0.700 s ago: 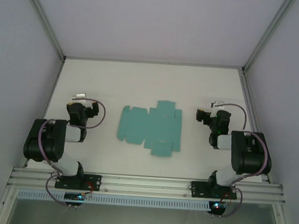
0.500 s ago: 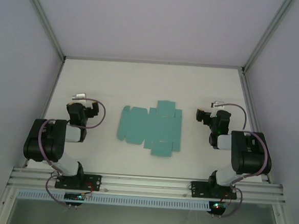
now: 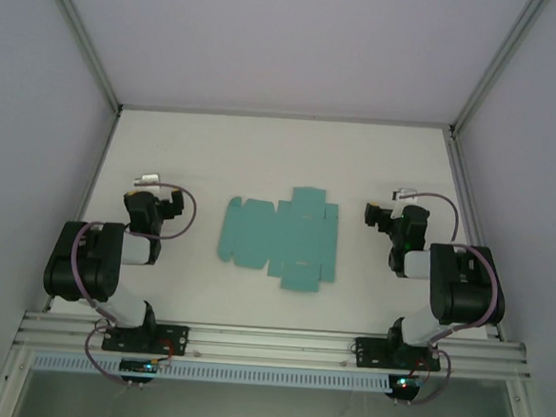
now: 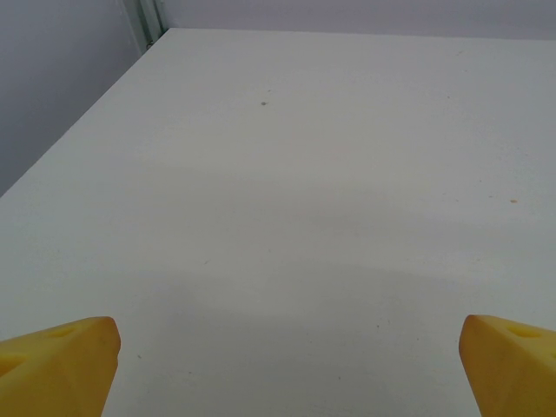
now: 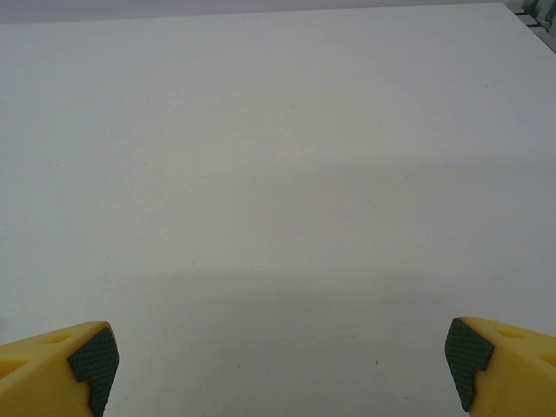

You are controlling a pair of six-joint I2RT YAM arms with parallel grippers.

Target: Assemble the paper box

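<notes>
The paper box [image 3: 282, 237] lies as a flat teal-green die-cut sheet with flaps in the middle of the white table, seen from the top camera. My left gripper [image 3: 151, 192] rests folded back to the sheet's left, well apart from it. My right gripper [image 3: 392, 209] sits the same way to its right. In the left wrist view the gripper [image 4: 287, 365] stands open, its yellow fingertips [image 4: 61, 360] wide apart over bare table. The right wrist view has its gripper [image 5: 282, 365] open too, yellow fingertips [image 5: 499, 360] with dark pads at the frame's corners, nothing between them.
The white table [image 3: 263, 150] is walled by pale panels with metal corner posts [image 3: 80, 37]. An aluminium rail [image 3: 269, 341] carries both arm bases along the near edge. Bare table stretches behind the sheet.
</notes>
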